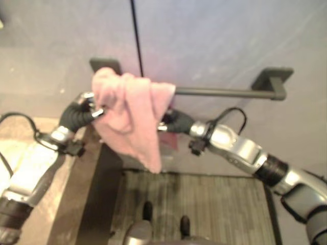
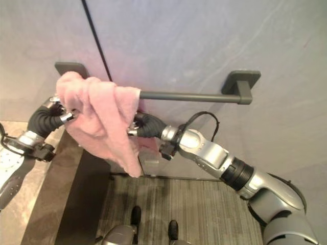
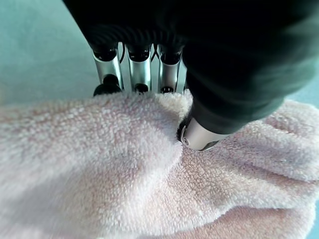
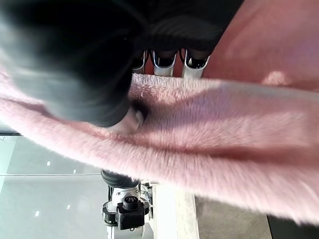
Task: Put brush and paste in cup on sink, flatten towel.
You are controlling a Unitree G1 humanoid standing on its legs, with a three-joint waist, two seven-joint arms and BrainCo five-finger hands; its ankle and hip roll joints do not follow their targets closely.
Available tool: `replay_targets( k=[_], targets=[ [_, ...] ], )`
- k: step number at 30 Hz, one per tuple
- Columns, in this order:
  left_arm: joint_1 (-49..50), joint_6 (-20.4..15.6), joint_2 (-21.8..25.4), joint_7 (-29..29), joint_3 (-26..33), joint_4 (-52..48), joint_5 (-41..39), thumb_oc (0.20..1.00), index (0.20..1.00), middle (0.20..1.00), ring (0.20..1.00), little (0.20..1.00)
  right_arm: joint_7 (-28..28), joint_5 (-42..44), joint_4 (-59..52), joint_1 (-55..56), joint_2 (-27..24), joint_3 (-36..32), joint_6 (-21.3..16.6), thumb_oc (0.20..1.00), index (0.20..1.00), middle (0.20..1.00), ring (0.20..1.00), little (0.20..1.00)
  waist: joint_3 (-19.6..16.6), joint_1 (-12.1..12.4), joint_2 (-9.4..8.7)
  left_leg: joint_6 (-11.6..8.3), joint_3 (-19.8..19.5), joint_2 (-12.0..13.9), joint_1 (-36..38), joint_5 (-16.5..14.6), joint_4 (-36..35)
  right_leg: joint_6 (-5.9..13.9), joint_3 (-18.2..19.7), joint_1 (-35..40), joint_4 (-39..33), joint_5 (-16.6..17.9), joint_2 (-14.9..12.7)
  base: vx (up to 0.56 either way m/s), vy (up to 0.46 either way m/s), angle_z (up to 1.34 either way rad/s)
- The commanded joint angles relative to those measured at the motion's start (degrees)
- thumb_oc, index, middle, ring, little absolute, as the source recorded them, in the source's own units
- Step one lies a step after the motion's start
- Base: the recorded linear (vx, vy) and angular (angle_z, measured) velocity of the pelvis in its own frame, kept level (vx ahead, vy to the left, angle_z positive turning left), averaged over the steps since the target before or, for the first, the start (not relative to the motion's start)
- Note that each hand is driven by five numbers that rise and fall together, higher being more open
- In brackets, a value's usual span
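A pink towel (image 1: 127, 112) hangs bunched over the left end of a dark wall bar (image 1: 225, 92), one corner drooping low. My left hand (image 1: 82, 115) grips the towel's left side: in the left wrist view its fingers (image 3: 139, 69) go behind the towel (image 3: 124, 174) while the thumb (image 3: 199, 137) presses into the front. My right hand (image 2: 148, 125) holds the towel's right edge just below the bar. In the right wrist view a fold of towel (image 4: 224, 134) is pinched between its thumb (image 4: 132, 117) and its fingers (image 4: 162, 62).
The bar's right bracket (image 2: 240, 84) stands out from the grey wall, and most of the bar to the right is bare. A brown counter edge (image 1: 76, 178) runs along the lower left. A grey ribbed mat (image 1: 204, 204) lies on the floor below.
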Motion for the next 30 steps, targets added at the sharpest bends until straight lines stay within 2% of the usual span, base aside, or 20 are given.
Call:
replay_targets(
  k=[1,3,7,9,10,11,12,15,18,21,22,25,28,30],
  targets=[
    [-3.58,-2.46,1.64,1.23,0.43,3.19,0.13,0.2,0.2,0.2,0.2,0.2,-0.77,-1.37,-1.13,-2.91,1.73,-2.9,-4.37,0.2,0.2,0.2,0.2,0.2,-1.95,1.31,-3.75,-0.27,-1.01,-0.57,1.19,-4.19,0.71,7.15,-3.2,-5.36,1.64,4.3,-9.41,0.0,0.0,0.0],
    [-3.54,-2.47,1.53,1.31,0.59,3.25,0.3,0.2,0.2,0.2,0.2,0.2,-0.84,-2.0,-1.25,-2.79,1.43,-3.19,-4.42,0.2,0.2,0.2,0.2,0.2,-1.94,1.24,-3.79,-0.28,-0.98,-0.56,1.11,-4.17,0.71,7.17,-3.2,-5.36,1.55,4.34,-9.45,0.0,0.0,0.0],
    [-2.65,-3.25,0.31,1.76,3.64,1.38,1.18,0.2,0.2,0.2,0.2,0.2,-1.84,-4.54,-4.34,-0.61,-0.87,-8.27,-6.53,0.2,0.2,0.2,0.2,0.2,-1.82,0.86,-3.89,-0.37,-0.71,-0.26,1.14,-4.19,0.71,7.17,-3.04,-5.57,1.4,4.28,-9.36,0.0,0.0,0.0],
    [-1.44,-4.05,-1.42,2.16,5.67,0.74,0.75,0.2,0.2,0.2,0.2,0.2,-2.68,-2.72,-3.76,2.88,-1.31,-12.65,-7.79,0.2,0.2,0.2,0.2,0.2,-1.72,0.4,-3.99,-0.46,-0.54,-0.09,1.14,-4.19,0.71,7.1,-2.88,-5.79,1.51,4.18,-9.24,0.0,0.0,0.0],
    [-1.38,-4.03,-1.42,2.17,5.69,0.69,0.76,0.2,0.2,0.2,0.2,0.2,-2.68,-2.72,-3.81,2.94,-1.31,-12.68,-7.77,0.2,0.2,0.2,0.2,0.2,-1.75,0.41,-4.0,-0.46,-0.53,-0.09,1.14,-4.19,0.71,7.1,-2.87,-5.81,1.53,4.17,-9.23,0.0,0.0,0.0],
    [0.05,-4.33,-2.71,2.17,7.25,0.61,0.99,0.2,0.2,0.2,0.2,0.2,-4.15,-2.84,-4.24,7.27,-1.73,-17.85,-9.09,0.2,0.2,0.2,0.2,0.2,-1.68,-0.23,-4.03,-0.54,-0.44,0.03,1.08,-4.27,0.71,7.07,-2.64,-6.06,1.62,4.15,-9.1,0.0,-0.011,-0.03],
    [0.54,-4.28,-3.21,1.99,7.78,0.72,1.15,0.2,0.2,0.2,0.2,0.2,-4.44,-4.06,-5.28,8.98,-2.44,-19.88,-9.29,0.2,0.2,0.2,0.2,0.2,-1.69,-0.55,-4.07,-0.59,-0.3,0.12,1.11,-4.28,0.71,7.05,-2.55,-6.14,1.7,4.04,-9.0,0.0,-0.01,-0.04],
    [1.03,-3.84,-4.94,1.92,8.1,1.76,2.15,0.2,0.2,0.2,0.2,0.2,-4.54,-6.53,-7.74,12.4,-3.1,-23.97,-9.95,0.2,0.2,0.2,0.2,0.2,-1.8,-1.21,-3.98,-0.55,0.06,0.31,1.47,-4.48,0.71,6.93,-2.23,-6.17,1.79,3.88,-8.79,0.0,-0.007,-0.05],
    [1.9,-4.14,-6.77,2.28,9.15,2.39,1.98,0.2,0.2,0.2,0.2,0.2,-5.36,-6.41,-7.71,17.46,-1.45,-27.82,-10.71,0.2,0.2,0.2,0.2,0.2,-1.89,-1.59,-3.93,-0.62,0.4,0.44,1.71,-4.59,0.71,6.94,-2.03,-6.27,1.76,3.89,-8.59,0.0,-0.014,-0.06],
    [1.32,-3.82,-7.93,1.83,8.03,3.75,1.25,0.2,0.2,0.2,0.2,0.2,-4.11,-6.91,-9.08,18.04,-1.59,-27.06,-10.37,0.2,0.2,0.2,0.2,0.2,-1.82,-1.91,-3.93,-0.66,0.54,0.55,1.83,-4.63,0.71,6.87,-1.76,-6.32,1.64,3.92,-8.46,-0.01,-0.012,-0.06],
    [0.25,-3.0,-7.37,1.03,5.11,4.91,2.34,0.2,0.2,0.2,0.2,0.2,-2.93,-6.97,-9.71,18.4,-1.48,-25.89,-9.71,0.2,0.2,0.2,0.2,0.2,-1.8,-2.2,-3.8,-0.65,0.72,0.63,1.86,-4.58,0.71,6.85,-1.62,-6.44,1.57,3.99,-8.43,-0.01,-0.013,-0.08],
    [-1.59,-2.69,-5.64,0.81,2.17,4.05,4.56,0.2,0.2,0.2,0.2,0.2,-3.55,-7.96,-10.07,19.55,-0.92,-26.64,-10.34,0.2,0.2,0.2,0.2,0.2,-1.86,-2.65,-3.6,-0.68,0.99,0.77,2.01,-4.53,0.71,6.9,-1.41,-6.51,1.56,4.06,-8.28,0.0,-0.005,-0.02],
    [-3.2,-3.16,-8.14,1.36,1.2,3.49,2.95,0.2,0.2,0.2,0.2,0.2,-4.27,-8.01,-9.65,21.62,0.9,-27.89,-11.66,0.2,0.2,0.2,0.2,0.2,-1.79,-3.27,-3.68,-0.81,1.15,0.98,1.95,-4.49,0.71,6.86,-1.24,-6.77,1.58,4.12,-8.12,0.0,-0.005,-0.02],
    [-4.53,-2.58,-7.27,0.68,-1.44,4.19,4.76,0.2,0.2,0.2,0.2,0.2,-4.21,-9.7,-10.44,20.89,-0.01,-27.57,-11.25,0.2,0.2,0.2,0.2,0.2,-1.78,-3.54,-3.56,-0.82,1.16,1.04,1.88,-4.43,0.71,6.76,-1.07,-6.94,1.56,4.1,-7.94,0.0,0.0,0.0]
  ],
)
